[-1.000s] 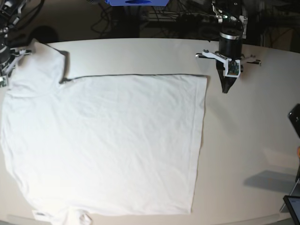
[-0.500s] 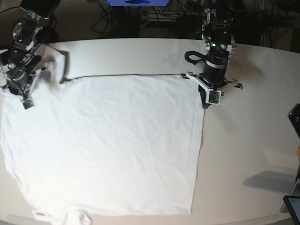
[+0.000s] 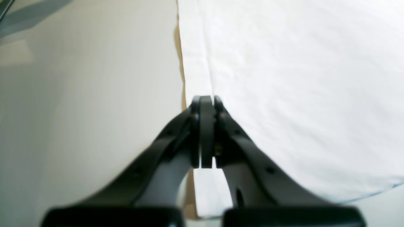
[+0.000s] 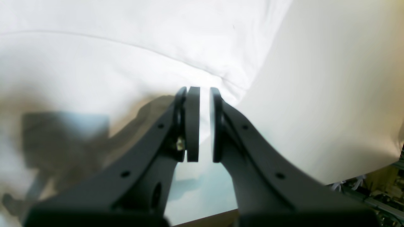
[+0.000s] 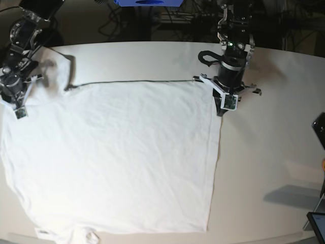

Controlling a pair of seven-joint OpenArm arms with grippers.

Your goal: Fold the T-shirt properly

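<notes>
No readable text, brand, number or sign in any view. Small label [image 5: 43, 233] at T-shirt [image 5: 117, 152] edge near front of table: too small to read. Small green tags [image 5: 229, 103] on gripper mounts: markings illegible

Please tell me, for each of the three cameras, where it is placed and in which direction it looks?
Base: high in front, looking down on the table and T-shirt; both arms show.
Left wrist: on the left arm, facing along the shut left gripper at the shirt's hemmed edge.
Right wrist: on the right arm, facing past the right gripper at cloth.
All views share the T-shirt.
</notes>
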